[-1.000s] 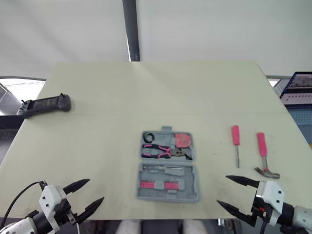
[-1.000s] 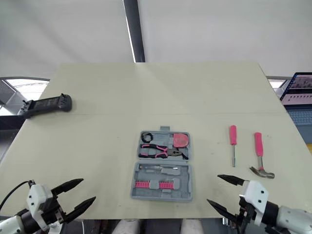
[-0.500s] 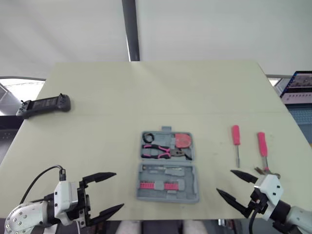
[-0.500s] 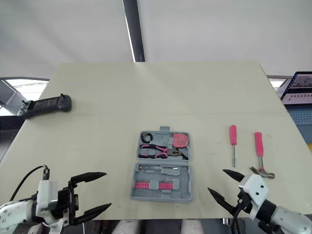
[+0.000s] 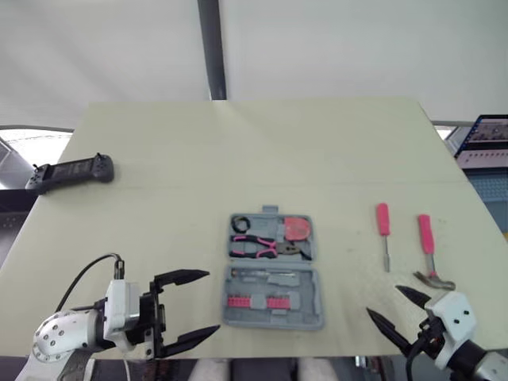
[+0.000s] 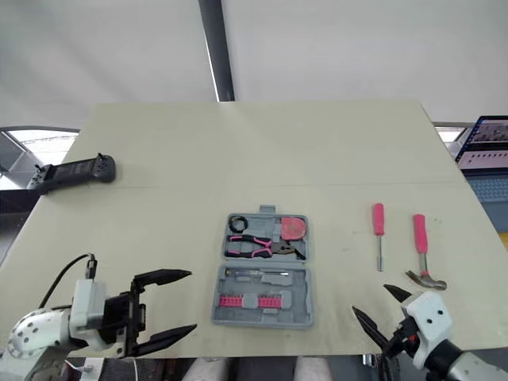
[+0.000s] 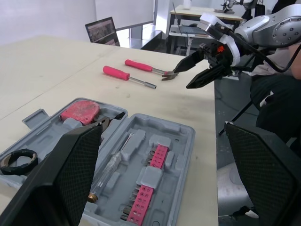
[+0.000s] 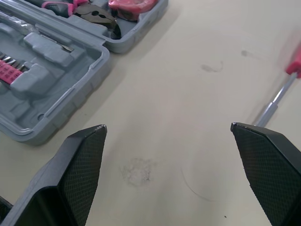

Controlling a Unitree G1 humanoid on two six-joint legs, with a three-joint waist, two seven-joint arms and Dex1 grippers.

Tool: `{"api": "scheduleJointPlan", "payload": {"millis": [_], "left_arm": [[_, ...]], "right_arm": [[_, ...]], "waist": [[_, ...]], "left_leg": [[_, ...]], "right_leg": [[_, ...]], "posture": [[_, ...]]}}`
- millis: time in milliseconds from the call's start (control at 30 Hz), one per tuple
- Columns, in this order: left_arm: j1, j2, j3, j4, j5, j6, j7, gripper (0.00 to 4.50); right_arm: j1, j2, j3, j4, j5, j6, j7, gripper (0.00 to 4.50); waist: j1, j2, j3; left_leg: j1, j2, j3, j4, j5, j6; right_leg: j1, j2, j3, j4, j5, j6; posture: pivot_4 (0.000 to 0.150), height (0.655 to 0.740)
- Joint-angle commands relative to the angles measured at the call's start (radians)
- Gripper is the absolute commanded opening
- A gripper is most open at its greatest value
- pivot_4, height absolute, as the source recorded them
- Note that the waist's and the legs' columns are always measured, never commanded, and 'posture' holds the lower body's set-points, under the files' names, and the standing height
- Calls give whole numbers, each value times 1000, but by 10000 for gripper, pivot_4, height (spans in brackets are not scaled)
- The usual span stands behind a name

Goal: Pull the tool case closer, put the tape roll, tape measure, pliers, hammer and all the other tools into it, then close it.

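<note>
The grey tool case point(image 5: 274, 271) lies open flat near the table's front middle. Its far half holds a black tape roll point(image 5: 240, 221), pink-handled pliers point(image 5: 262, 248) and a pink tape measure point(image 5: 298, 229); its near half holds pink bits point(image 7: 141, 200). To its right on the table lie a pink-handled screwdriver point(image 5: 384, 236) and a pink-handled hammer point(image 5: 429, 254). My left gripper point(image 5: 213, 302) is open just left of the case's near half. My right gripper point(image 5: 383, 301) is open at the front edge, right of the case and just short of the hammer head.
A black handheld controller point(image 5: 70, 169) lies at the table's left edge. A laptop screen point(image 5: 482, 141) stands off the table's right side. Bare tabletop point(image 5: 262, 151) stretches behind the case.
My left gripper has swung right along the front edge, close up to the case. My right gripper has moved slightly right towards the hammer. The tools and the case have not moved.
</note>
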Motion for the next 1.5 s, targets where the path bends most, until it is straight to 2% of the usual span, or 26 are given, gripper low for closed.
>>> {"api": "scheduleJointPlan", "payload": {"millis": [33,167,300,467,600,833,1033,1467,1500], "left_arm": [[-10,4,-6,-12,-21,3,1,44335],[-18,0,-13,-6,-20,9,5,44335],[-26,-9,-33,6,-7,2,5,44335],[-25,-23,-51,15,7,-12,8,44335],[-28,-27,-60,11,13,-16,19,44335],[-34,-26,-77,-12,16,-6,52,44335],[-40,-14,-86,-63,5,31,88,44335],[-64,-5,-91,-121,-10,98,141,44335],[-66,-5,-91,-121,-10,100,142,44834]], "right_arm": [[4,15,-59,-37,18,37,-53,45000],[-86,-19,-180,-17,106,168,-124,45000],[-213,-128,-272,67,152,338,-153,45000],[-352,-268,-243,214,125,508,-159,45000],[-473,-368,-164,318,139,733,-157,45000],[-660,-341,-139,421,127,895,-247,45000],[-783,-307,-102,511,72,952,-339,45000],[-829,-275,-78,546,7,1022,-388,45000],[-830,-271,-76,542,5,1028,-388,42375]], "waist": [[-1,0,0],[-8,1,0],[-16,1,1],[-18,1,1],[-18,2,1],[-17,2,1],[-18,3,1],[-19,3,1],[-19,3,1]], "left_leg": [[0,0,0,0,0,0],[0,0,0,0,0,0],[0,0,1,1,0,0],[0,0,1,0,1,1],[-1,0,2,1,1,1],[-1,0,1,1,1,1],[-2,0,1,1,2,1],[-3,0,1,1,2,1],[-3,0,1,1,2,1]], "right_leg": [[0,0,0,0,0,0],[0,0,0,0,0,0],[0,0,1,0,1,-1],[-1,0,1,0,1,0],[-1,0,1,0,1,0],[-2,0,0,0,2,1],[-3,0,0,1,2,2],[-3,0,0,1,2,2],[-3,0,0,1,2,2]], "posture": [[1500,7400],[1500,7400],[1500,7400],[1500,7400],[1500,7400],[1500,7400],[1500,7400],[1500,7400],[1500,7400]]}}
